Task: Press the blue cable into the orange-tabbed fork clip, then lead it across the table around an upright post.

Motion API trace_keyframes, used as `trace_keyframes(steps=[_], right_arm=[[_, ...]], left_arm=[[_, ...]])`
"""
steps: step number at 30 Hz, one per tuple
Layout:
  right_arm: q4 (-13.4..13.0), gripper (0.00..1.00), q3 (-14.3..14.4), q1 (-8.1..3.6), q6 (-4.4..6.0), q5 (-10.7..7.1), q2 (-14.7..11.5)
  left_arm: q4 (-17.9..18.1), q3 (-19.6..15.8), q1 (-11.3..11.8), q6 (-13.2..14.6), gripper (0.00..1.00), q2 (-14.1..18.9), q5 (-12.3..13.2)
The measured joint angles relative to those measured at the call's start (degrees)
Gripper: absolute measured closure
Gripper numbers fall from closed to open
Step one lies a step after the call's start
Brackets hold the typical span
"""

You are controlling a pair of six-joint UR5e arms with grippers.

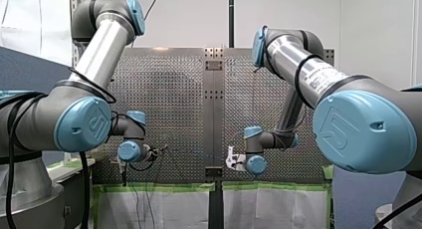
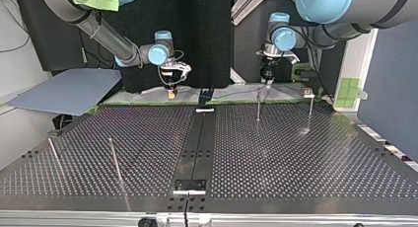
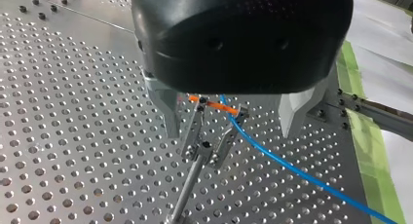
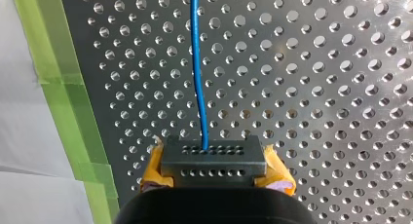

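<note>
The left gripper (image 3: 230, 134) is spread wide, holding nothing, a finger (image 3: 169, 114) each side of the fork clip (image 3: 207, 139). The blue cable (image 3: 292, 171) passes the orange tab (image 3: 214, 105) to the right gripper (image 4: 214, 168), which seems to pinch it; that spot is hidden.

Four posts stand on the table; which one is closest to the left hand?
The forked one with the orange tab, standing between my left hand's open fingers, blue cable alongside. The other three posts stand clear of that hand.
</note>
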Motion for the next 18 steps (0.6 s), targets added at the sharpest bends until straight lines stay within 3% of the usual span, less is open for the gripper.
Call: trace_keyframes(steps=[18], right_arm=[[0.0, 1.00, 0.0, 0.00, 0.00, -0.08, 0.0]], left_arm=[[0.3, 0.0, -0.3, -0.1, 0.00, 0.0, 0.0]])
